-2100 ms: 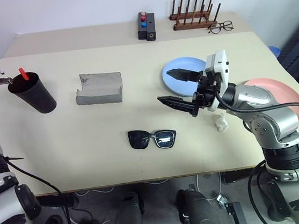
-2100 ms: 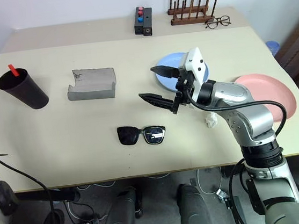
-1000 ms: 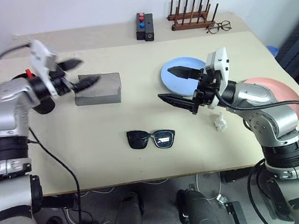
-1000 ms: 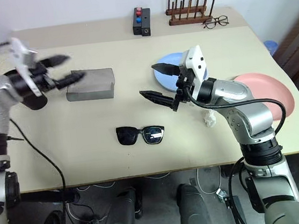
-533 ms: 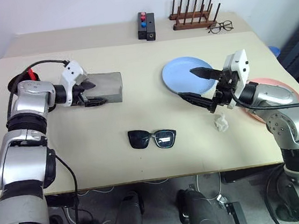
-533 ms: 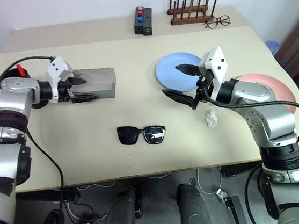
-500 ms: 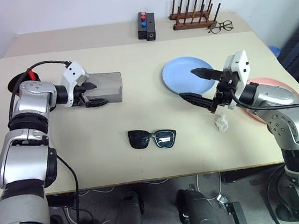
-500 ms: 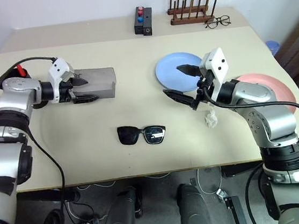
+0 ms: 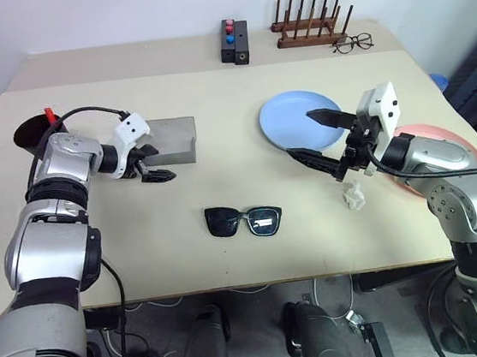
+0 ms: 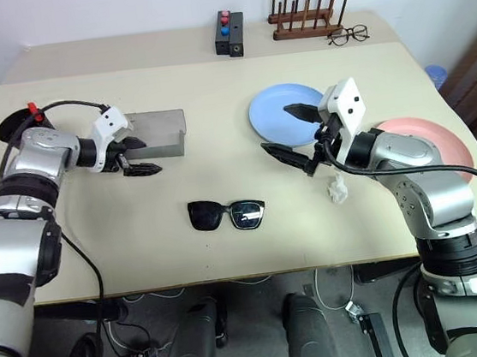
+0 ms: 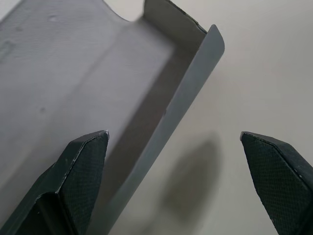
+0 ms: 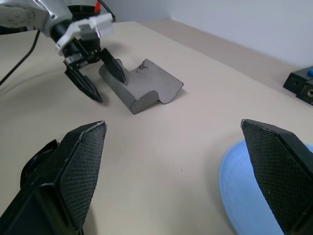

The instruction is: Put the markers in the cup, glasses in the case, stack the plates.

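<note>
L gripper (image 9: 148,160) sits at the near-left corner of the flat grey matte hinged case (image 9: 172,140), two black fingers spread wide: one over the case's front wall, the other over bare tabletop, nothing between them. L wrist view shows the case's thin front wall (image 11: 188,93) running between the fingertips, not pinched.

R gripper (image 9: 318,137) hovers w/ jaws apart, empty, upper finger over the near edge of the round light-blue shallow plate (image 9: 292,121), lower finger over the beige table (image 9: 212,95). Round pink plate (image 9: 442,151) lies further right, partly behind the R arm, apart from the blue one.

Black thick-framed sunglasses (image 9: 243,221) lie folded at table centre-front, well apart from both grippers. Dark tapered plastic cup (image 9: 31,133) stands at far left w/ a red-capped marker (image 9: 50,115) in it; 2nd marker can't be made out. Small crumpled white scrap (image 9: 354,195) lies below the R gripper.
</note>
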